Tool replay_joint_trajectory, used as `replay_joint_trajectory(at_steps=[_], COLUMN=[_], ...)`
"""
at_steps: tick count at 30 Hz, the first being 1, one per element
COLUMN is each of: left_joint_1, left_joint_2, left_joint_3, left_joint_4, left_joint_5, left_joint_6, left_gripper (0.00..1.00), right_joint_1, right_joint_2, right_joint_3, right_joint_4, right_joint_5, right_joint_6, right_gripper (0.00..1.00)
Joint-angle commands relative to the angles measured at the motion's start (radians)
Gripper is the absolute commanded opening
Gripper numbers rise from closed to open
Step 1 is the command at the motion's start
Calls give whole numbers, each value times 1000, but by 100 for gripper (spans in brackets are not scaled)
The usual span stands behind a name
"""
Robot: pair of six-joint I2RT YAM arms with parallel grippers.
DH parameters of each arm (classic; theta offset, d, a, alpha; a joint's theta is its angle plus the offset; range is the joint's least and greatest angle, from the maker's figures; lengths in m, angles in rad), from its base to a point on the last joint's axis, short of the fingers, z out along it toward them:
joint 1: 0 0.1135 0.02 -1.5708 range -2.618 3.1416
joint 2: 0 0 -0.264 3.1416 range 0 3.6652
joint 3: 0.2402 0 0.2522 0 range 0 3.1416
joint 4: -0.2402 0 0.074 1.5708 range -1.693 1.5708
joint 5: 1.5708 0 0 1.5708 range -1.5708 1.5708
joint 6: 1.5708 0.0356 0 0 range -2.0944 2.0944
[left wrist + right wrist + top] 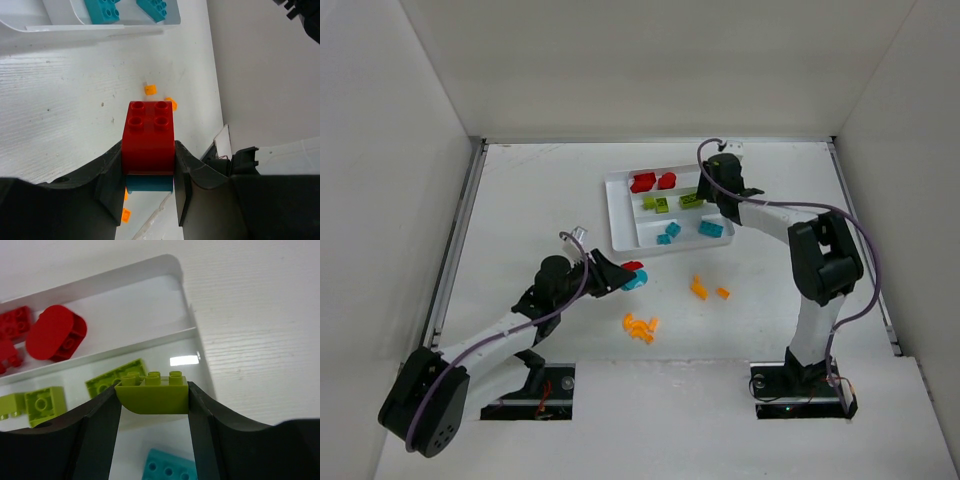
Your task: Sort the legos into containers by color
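The left jaws are clamping a red brick (149,131) stacked on a teal brick (149,183). The right jaws are pinching a lime brick (152,395) between them, the white tray (186,300) lying just beneath.

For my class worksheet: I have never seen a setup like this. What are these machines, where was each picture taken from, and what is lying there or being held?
These are two robot arms bolted to a table. One picture looks down from above; the others come from wrist cameras. The left claw grips a red brick with a teal piece under it. The right claw grips a lime brick over the white tray, whose slots hold red, lime and teal bricks. Orange bricks lie loose on the table.
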Motion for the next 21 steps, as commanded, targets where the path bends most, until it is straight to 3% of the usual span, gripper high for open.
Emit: replay_joint_trajectory(at_steps=[1, 8, 13, 17, 21], left_joint_1=[-17, -56, -76, -86, -96], left_joint_2=[-27, 11, 28, 42, 65], left_joint_3=[-6, 15, 23, 34, 43], left_joint_4=[44, 63, 98, 144, 210], left_joint_5=[10, 7, 5, 13, 34], left_joint_6=[39, 59, 62, 64, 41], left_gripper=[19, 19, 20, 20, 20], right_joint_1=[-18, -36, -26, 61, 152], right_joint_2=[11, 24, -85, -298, -508], right_joint_3=[64, 73, 3, -169, -385], right_joint_4=[-5, -6, 3, 55, 208], right_joint_5=[24, -1, -19, -83, -278], right_joint_6=[-16, 2, 31, 103, 229], right_gripper=[60, 76, 80, 78, 58])
